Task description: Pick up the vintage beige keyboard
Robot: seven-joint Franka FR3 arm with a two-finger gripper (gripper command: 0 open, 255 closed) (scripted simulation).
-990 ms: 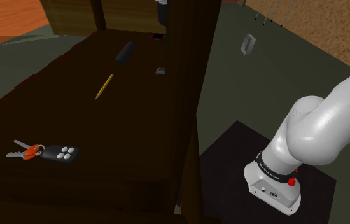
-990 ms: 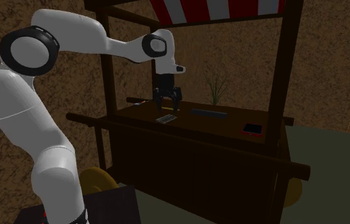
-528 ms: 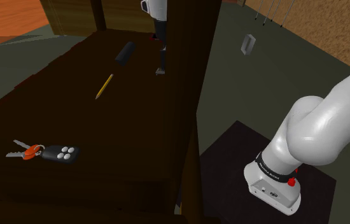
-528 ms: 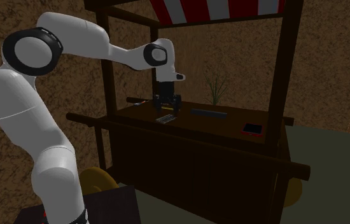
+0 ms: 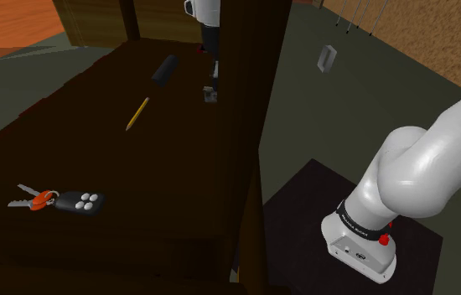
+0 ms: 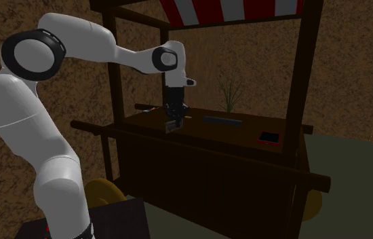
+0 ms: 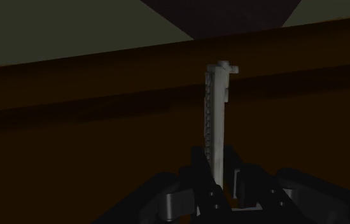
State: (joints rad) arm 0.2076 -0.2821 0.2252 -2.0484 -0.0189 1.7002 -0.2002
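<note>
Step judged: lift | gripper (image 7: 220, 170) pinched pale keyboard (image 7: 217, 114) edge-on between fingers, at pencil's (image 5: 137, 113) two o'clock | next needed: steady upward raise

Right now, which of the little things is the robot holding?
The pale grey keyboard, clasped in the gripper; the pencil and keys lie flat on the counter, untouched.

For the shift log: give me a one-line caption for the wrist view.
Black pincer clasps the small pale grey keyboard, seen edge-on, over the dark brown counter.
</note>
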